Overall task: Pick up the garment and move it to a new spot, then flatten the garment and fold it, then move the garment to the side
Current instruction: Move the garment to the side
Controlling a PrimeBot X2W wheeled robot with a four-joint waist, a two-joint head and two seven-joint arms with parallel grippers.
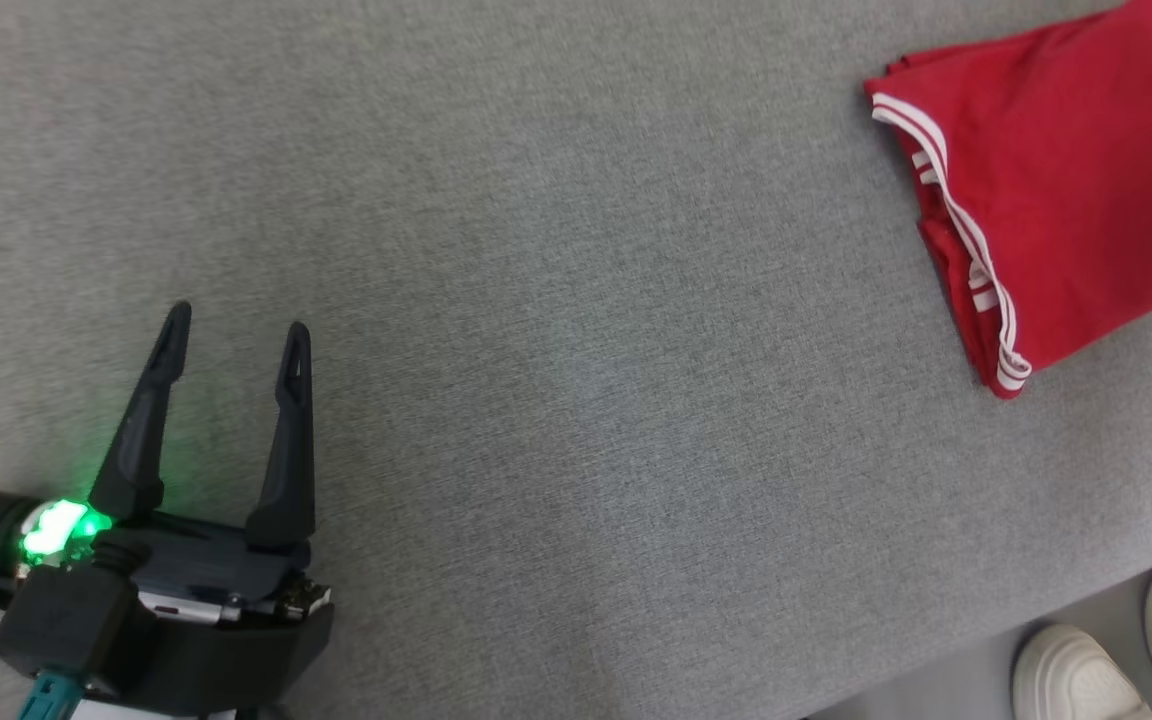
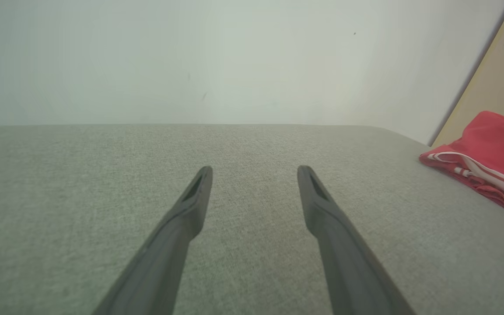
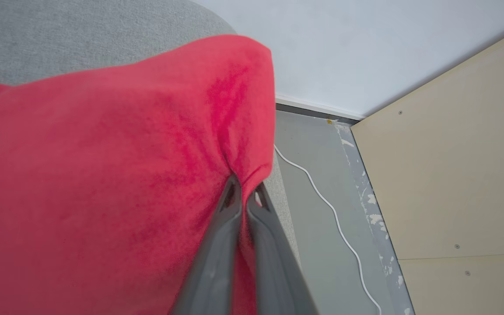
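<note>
Two poses: left claw (image 1: 238,320) level above cushion (image 1: 576,400), spread wide, empty; right claw (image 3: 247,183) pinching red garment (image 1: 1066,180).

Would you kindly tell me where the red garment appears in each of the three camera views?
Head view: the garment lies at the upper right, running off the frame, its white-striped edge toward the middle.
Left wrist view: the garment is at the right edge.
Right wrist view: the garment covers the left and centre, pinched by the shut right gripper.
Shared landmark: the grey fabric surface beneath it.
</note>
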